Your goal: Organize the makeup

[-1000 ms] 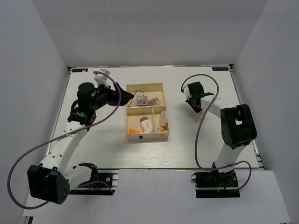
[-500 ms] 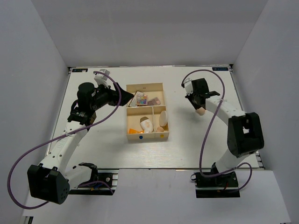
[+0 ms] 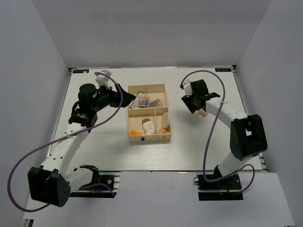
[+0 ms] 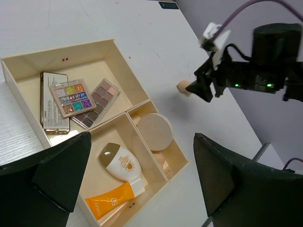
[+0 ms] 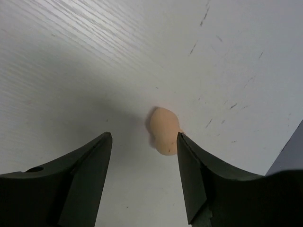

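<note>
Hovering above the one stray sponge (image 5: 164,137), the right fingers (image 5: 90,161) are spread wide with nothing gripped between them. The sponge lies on its side to the right of the tray (image 4: 130,71), well apart from it, and that is likely why this arm is over it: it looks like the last loose piece. In the wrist view the sponge sits off-centre, close to the tip of one finger and far from the other, and I see no contact. Closing from here would probably push the soft egg sideways rather than pinch it, so a small shift to centre it, then a descent, seems the sensible next move.

The left fingers (image 4: 61,165) are also wide apart and empty, held high over the tray's left side, apparently parked where they leave the other arm's path open (and where their camera sees every compartment). The long compartment holds the multicoloured palette (image 4: 72,97) lying partly over the brownish palette (image 4: 102,101). The narrow compartment nearest the sponge holds the round puff (image 4: 155,131). The third holds the white bottle (image 4: 120,163) and orange tube (image 4: 111,201). Sorting looks nearly finished
</note>
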